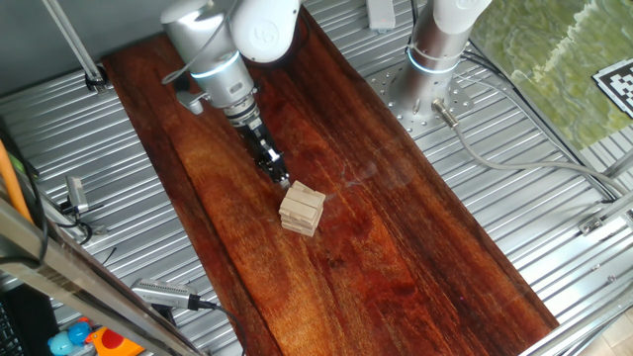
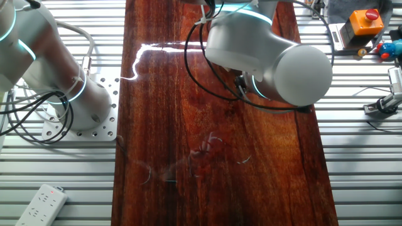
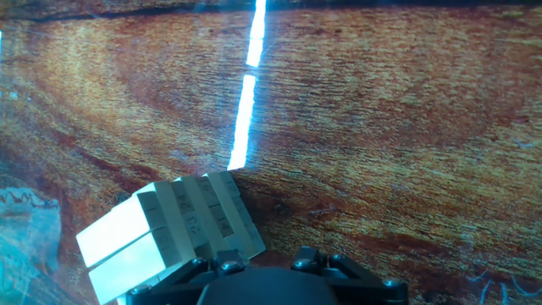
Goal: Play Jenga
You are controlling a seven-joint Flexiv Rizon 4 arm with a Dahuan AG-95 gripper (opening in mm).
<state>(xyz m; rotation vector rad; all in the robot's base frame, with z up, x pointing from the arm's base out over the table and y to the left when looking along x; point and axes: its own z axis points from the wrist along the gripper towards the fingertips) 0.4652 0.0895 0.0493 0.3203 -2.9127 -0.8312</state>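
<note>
One arm slants down over the dark wood board (image 1: 396, 227), its end effector (image 1: 282, 182) touching the upper edge of the Jenga stack (image 1: 302, 209); whether its fingers are spread I cannot tell. Only the hand view shows numbered block ends; the other fixed view hides the stack behind the arm. Bare board surrounds the stack, board edges well apart from it

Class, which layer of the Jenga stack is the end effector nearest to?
The top layer of the Jenga stack: the end effector sits at its upper edge, above the lower layers.
</note>
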